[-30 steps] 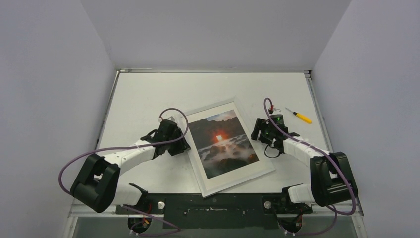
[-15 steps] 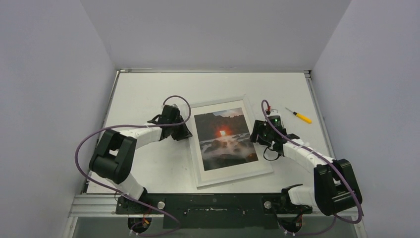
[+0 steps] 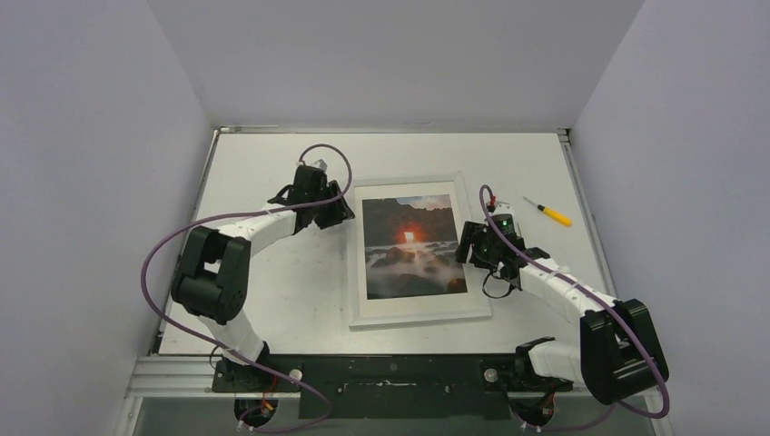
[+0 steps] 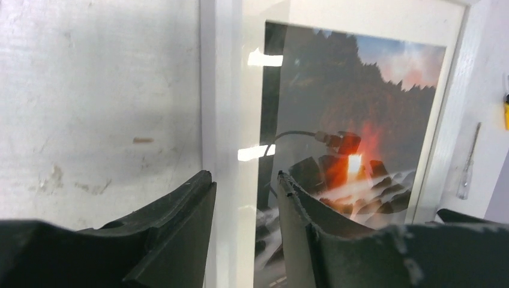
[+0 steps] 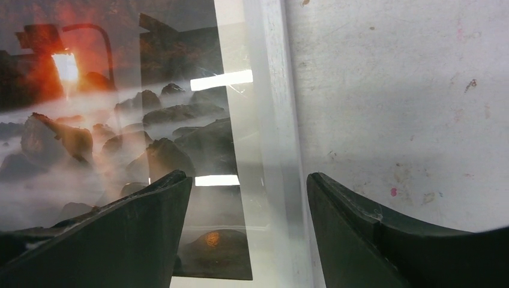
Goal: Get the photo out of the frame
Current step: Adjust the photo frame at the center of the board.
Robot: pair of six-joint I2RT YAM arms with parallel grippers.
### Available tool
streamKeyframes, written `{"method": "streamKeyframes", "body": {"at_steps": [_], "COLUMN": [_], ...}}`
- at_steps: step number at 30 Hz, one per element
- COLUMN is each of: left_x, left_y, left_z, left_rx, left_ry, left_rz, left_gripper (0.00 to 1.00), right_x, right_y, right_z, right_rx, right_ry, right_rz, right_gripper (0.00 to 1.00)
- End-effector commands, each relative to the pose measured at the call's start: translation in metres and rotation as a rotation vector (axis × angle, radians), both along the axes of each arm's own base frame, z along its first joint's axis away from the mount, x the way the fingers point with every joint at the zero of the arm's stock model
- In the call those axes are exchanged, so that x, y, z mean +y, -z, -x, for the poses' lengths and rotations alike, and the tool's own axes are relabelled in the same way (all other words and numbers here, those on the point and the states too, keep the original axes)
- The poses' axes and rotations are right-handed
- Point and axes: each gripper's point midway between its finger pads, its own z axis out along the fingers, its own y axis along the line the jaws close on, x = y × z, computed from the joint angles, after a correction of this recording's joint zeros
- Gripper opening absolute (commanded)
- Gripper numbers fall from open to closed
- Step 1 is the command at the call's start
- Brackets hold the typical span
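Note:
The white frame [image 3: 359, 272] lies flat and face up in the middle of the table, square to its edges. The sunset photo [image 3: 413, 245] sits inside it behind reflective glass. My left gripper [image 3: 340, 213] is at the frame's left border near the far corner. In the left wrist view it [image 4: 243, 180] is slightly open and straddles that border [image 4: 222, 120], one finger over the table and one over the photo [image 4: 360, 90]. My right gripper [image 3: 468, 247] is open and straddles the right border [image 5: 270, 120], one finger over the photo [image 5: 108, 120] and the other over the table.
A small screwdriver [image 3: 547, 212] with a yellow handle lies on the table to the right of the frame, beyond the right gripper. It also shows in the left wrist view [image 4: 468, 174]. Grey walls close in the white table [image 3: 263, 163] on three sides.
The frame has turned clockwise from a tilt to square and shifted a little farther away. My left gripper moved away along its left edge. The right gripper stayed at the right edge.

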Motion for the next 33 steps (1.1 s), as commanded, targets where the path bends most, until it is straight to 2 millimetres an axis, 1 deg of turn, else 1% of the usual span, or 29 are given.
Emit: {"method": "streamKeyframes", "body": {"at_steps": [1, 2, 4, 7, 10, 12, 16, 19, 22, 25, 28, 30, 33], "left_x": [0.007, 0.008, 0.010, 0.006, 0.001, 0.000, 0.002, 0.002, 0.007, 0.003, -0.001, -0.001, -0.005], "left_y": [-0.012, -0.006, -0.004, 0.000, 0.003, 0.007, 0.015, 0.022, 0.028, 0.032, 0.038, 0.042, 0.046], "left_z": [0.024, 0.035, 0.052, 0.072, 0.087, 0.092, 0.095, 0.096, 0.094, 0.092, 0.091, 0.092, 0.093], "left_rx": [-0.021, -0.004, 0.009, 0.016, 0.036, 0.049, 0.087, 0.124, 0.156, 0.170, 0.187, 0.195, 0.204], "left_ry": [0.024, 0.029, 0.036, 0.052, 0.070, 0.072, 0.074, 0.083, 0.071, 0.078, 0.075, 0.072, 0.076], "left_rz": [-0.026, -0.034, -0.051, -0.068, -0.088, -0.131, -0.234, -0.296, -0.366, -0.385, -0.404, -0.426, -0.457], "left_gripper": [0.43, 0.45, 0.48, 0.49, 0.49, 0.49, 0.49, 0.48, 0.45, 0.44, 0.43, 0.42, 0.40], "right_x": [-0.011, -0.012, -0.014, -0.013, -0.011, -0.004, 0.020, 0.044, 0.071, 0.092, 0.101, 0.103, 0.100], "right_y": [-0.015, -0.018, -0.026, -0.038, -0.051, -0.059, -0.068, -0.070, -0.070, -0.069, -0.066, -0.066, -0.066], "right_z": [-0.007, -0.009, -0.011, -0.013, -0.014, -0.014, -0.010, -0.004, 0.002, 0.008, 0.010, 0.010, 0.010], "right_rx": [-0.047, -0.054, -0.070, -0.090, -0.116, -0.130, -0.148, -0.154, -0.166, -0.177, -0.175, -0.179, -0.191], "right_ry": [0.050, 0.053, 0.052, 0.040, 0.031, 0.008, -0.056, -0.126, -0.195, -0.254, -0.271, -0.274, -0.260], "right_rz": [0.044, 0.054, 0.065, 0.077, 0.094, 0.103, 0.131, 0.121, 0.062, -0.015, -0.049, -0.053, -0.049], "right_gripper": [0.74, 0.76, 0.77, 0.77, 0.77, 0.77, 0.77, 0.76, 0.74, 0.72, 0.70, 0.69, 0.68]}}
